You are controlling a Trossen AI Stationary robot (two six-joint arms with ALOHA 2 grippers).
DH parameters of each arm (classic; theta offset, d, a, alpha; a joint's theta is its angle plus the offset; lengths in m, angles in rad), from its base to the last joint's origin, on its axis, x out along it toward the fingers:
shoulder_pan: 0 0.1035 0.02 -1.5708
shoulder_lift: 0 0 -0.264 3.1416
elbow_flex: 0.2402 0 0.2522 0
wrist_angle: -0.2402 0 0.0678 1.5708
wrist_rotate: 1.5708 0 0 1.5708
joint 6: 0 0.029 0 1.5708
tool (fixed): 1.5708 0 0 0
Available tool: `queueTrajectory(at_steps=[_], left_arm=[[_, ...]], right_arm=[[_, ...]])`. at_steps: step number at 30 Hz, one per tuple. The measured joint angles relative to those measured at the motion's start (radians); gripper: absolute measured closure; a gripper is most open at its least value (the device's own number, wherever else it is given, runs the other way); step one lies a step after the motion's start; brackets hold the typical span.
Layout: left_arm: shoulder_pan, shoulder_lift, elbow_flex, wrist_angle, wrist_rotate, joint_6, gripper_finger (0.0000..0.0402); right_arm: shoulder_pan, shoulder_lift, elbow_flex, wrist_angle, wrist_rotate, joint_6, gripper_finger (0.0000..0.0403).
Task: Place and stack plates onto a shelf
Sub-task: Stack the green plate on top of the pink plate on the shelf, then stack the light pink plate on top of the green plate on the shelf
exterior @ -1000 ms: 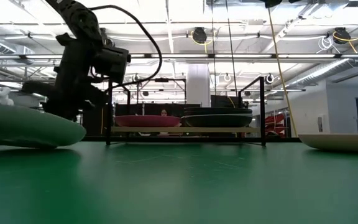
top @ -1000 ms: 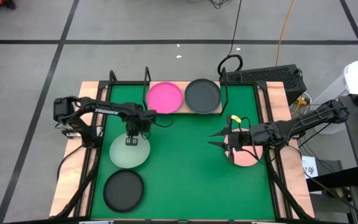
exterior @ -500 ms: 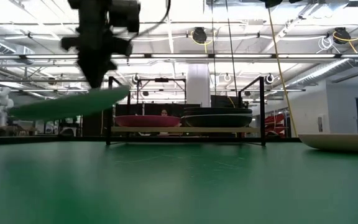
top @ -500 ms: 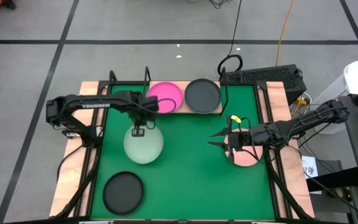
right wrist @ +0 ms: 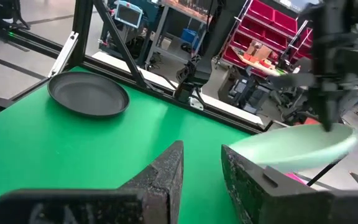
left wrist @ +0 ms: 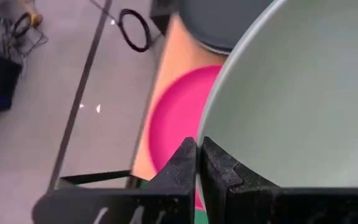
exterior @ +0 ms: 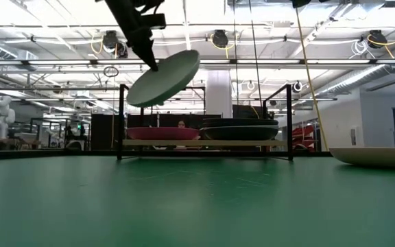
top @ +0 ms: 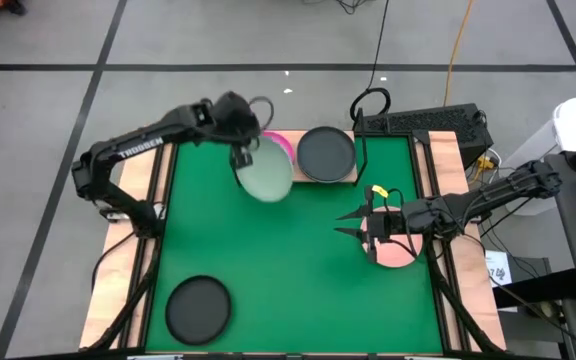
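Observation:
My left gripper [top: 240, 155] is shut on a pale mint-green plate [top: 266, 174], held in the air over the near edge of the shelf [exterior: 204, 143]. In the low view that plate [exterior: 163, 77] is tilted, above the magenta plate [exterior: 162, 132]. The magenta plate [top: 282, 146] and a dark grey stack [top: 326, 153] rest on the shelf board. My right gripper [top: 353, 225] is open, over the mat beside a light pink plate [top: 398, 252]. Another dark grey plate [top: 199, 306] lies on the mat's near left. My left gripper pinches the mint plate's rim [left wrist: 209, 127] between its two fingers [left wrist: 185, 163], one on the plate's inner face and one under it. The fingers come from above on the plate's left side. The plate is lifted clear and hangs tilted below them.
The green mat [top: 298, 290] covers the table, with open room in its middle. Black rod uprights [exterior: 121, 120] stand at the shelf's ends. A cable loop [top: 370, 100] and a black box [top: 433, 122] sit beyond the far edge. Lab racks fill the room behind.
My left gripper has lifted the mint plate off the mat's left side, carried it up and toward the far edge to the shelf, and tipped it from flat to tilted. It is now over the magenta plate. My right arm has kept still.

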Motion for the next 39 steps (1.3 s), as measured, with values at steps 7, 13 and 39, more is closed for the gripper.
queueTrajectory(at_steps=[7, 13, 39], left_arm=[[0.167, 0.088, 0.074, -0.003, 0.16, -0.013, 0.0395], [0.186, 0.207, 0.2, -0.034, 0.197, -0.005, 0.0395], [0.234, 0.4, 0.348, -0.182, 0.114, -0.004, 0.0291]], right_arm=[[0.0, 0.0, 0.0, 0.003, 0.0, -0.002, 0.0312], [0.0, 0.0, 0.0, 0.003, 0.0, -0.01, 0.0312], [-0.002, 0.0, -0.016, -0.012, 0.008, 0.003, 0.0312]])
